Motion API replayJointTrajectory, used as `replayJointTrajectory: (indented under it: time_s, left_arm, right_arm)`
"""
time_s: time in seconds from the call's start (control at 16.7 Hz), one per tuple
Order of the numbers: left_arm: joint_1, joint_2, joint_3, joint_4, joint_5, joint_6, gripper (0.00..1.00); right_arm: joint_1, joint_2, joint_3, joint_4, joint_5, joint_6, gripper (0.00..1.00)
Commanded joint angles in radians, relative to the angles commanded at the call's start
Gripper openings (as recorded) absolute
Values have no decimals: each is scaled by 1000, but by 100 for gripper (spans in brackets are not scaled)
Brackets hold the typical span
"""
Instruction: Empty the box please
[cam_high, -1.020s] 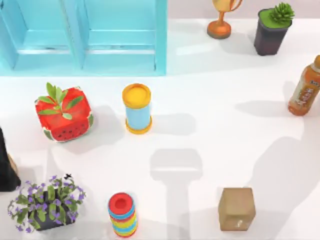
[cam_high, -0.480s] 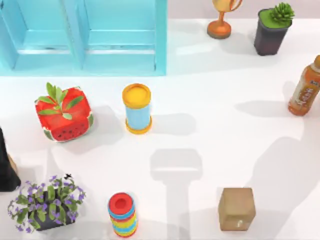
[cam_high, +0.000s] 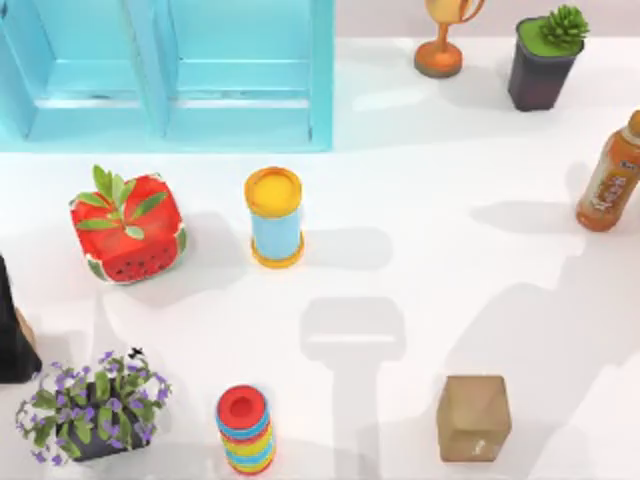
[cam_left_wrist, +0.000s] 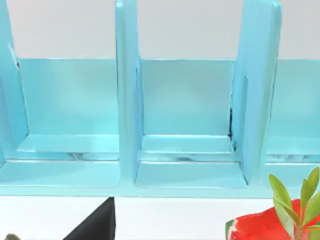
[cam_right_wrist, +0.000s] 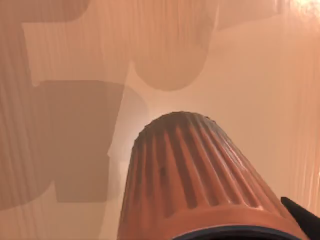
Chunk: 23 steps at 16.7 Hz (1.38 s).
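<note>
The brown cardboard box (cam_high: 473, 417) stands at about 5 o'clock on the table (cam_high: 420, 200). Its top looks closed and we see nothing inside it. The blue shelf unit (cam_high: 180, 75) at 11 o'clock has bare compartments (cam_left_wrist: 187, 97), so what must come out is not clear to us. Our right arm is at the 3 o'clock edge, and its wrist camera shows a ribbed orange-brown container with a dark rim, held in the right gripper. A dark tip (cam_right_wrist: 302, 217) beside the container is perhaps part of the right gripper, but how far this gripper is closed we cannot tell. Our left arm is idle at the 9 o'clock side, facing the shelf unit, and its gripper's state we also cannot tell. We judge that the step in hand is the handling of this container. To do it well, we should keep the gripper steady on the container. We should not loosen it, because the ribbed container tapers and may slip. The bottle is tall and stands upright close to the table edge. So we should avoid any sideways push that could tip it. The potted succulent (cam_high: 545, 60) at 1 o'clock is well apart and should not disturb.
</note>
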<state>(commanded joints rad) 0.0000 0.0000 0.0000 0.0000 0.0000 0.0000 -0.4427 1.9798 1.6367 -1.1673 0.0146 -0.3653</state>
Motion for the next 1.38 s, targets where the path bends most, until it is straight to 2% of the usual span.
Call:
replayJointTrajectory:
  time_s: [0.36, 0.6, 1.14, 1.38]
  left_arm:
    - [0, 0, 0, 0, 0, 0, 100]
    - [0, 0, 0, 0, 0, 0, 100]
    - [0, 0, 0, 0, 0, 0, 100]
    - [0, 0, 0, 0, 0, 0, 100]
  right_arm:
    - [-23, -31, 197, -248, 33, 20, 0]
    - [2, 19, 311, -343, 0, -9, 0]
    - [37, 32, 316, -349, -11, -5, 0]
    - [180, 16, 252, -314, 13, 132, 0]
